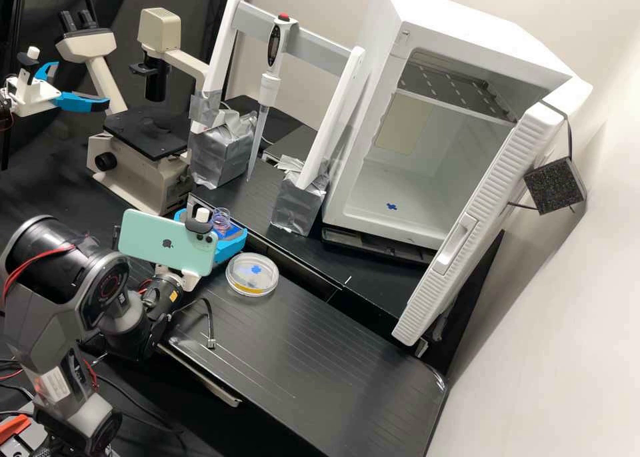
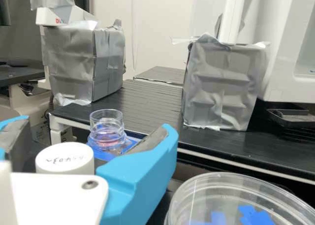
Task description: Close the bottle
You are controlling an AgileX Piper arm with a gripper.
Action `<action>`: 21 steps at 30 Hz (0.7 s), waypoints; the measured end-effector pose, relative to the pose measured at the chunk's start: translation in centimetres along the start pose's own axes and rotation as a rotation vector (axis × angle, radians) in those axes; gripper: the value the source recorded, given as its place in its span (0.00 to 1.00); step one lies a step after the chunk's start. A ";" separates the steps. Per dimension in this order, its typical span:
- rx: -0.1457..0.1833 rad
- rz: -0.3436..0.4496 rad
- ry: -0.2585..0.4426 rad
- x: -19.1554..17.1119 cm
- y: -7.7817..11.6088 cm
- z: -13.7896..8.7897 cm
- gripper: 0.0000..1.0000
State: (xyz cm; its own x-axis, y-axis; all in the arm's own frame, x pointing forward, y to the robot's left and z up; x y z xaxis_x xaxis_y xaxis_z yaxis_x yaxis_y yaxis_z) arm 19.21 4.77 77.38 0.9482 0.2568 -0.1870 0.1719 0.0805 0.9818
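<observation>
Blue-fingered claw [image 1: 215, 222]: closed, its two fingers on either side of the bottle.
Clear threaded bottle [image 2: 107, 129]: upright between the fingers, near their tips; mouth open, blue showing round its lower part. Its base is hidden.
Dark grey arm [image 1: 110, 290]: at 8 o'clock from the bottle in the high view.
Mint-green phone [image 1: 167, 242]: mounted on the arm behind the claw, also toward 8 o'clock.
Round petri dish [image 1: 252, 285]: on the black counter [image 1: 320, 350], near the bottle at 5 o'clock, with blue marking and a yellow strip at its edge.
Silver-taped blocks [image 1: 223, 152]: one at 12 o'clock, the other between 2 and 3 o'clock, each holding a white upright.
Red-topped pipette [image 1: 272, 50]: hung tip down from the grey crossbar [image 1: 320, 44] between those uprights, between 12 and 1 o'clock.
Cream microscope [image 1: 143, 170]: between 10 and 11 o'clock.
White incubator [image 1: 393, 37]: well apart at 2 o'clock, door open, a metal shelf inside.
</observation>
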 end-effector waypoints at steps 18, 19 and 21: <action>0.005 -0.016 -0.001 0.1 -0.3 0.0 0.00; 0.005 -0.016 -0.001 0.1 -0.3 0.0 0.00; 0.005 -0.016 -0.001 0.1 -0.3 0.0 0.00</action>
State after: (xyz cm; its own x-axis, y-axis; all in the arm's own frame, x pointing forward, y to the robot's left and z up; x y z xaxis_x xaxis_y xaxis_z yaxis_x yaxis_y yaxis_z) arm 19.24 4.77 77.02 0.9456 0.2543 -0.2028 0.1884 0.0799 0.9788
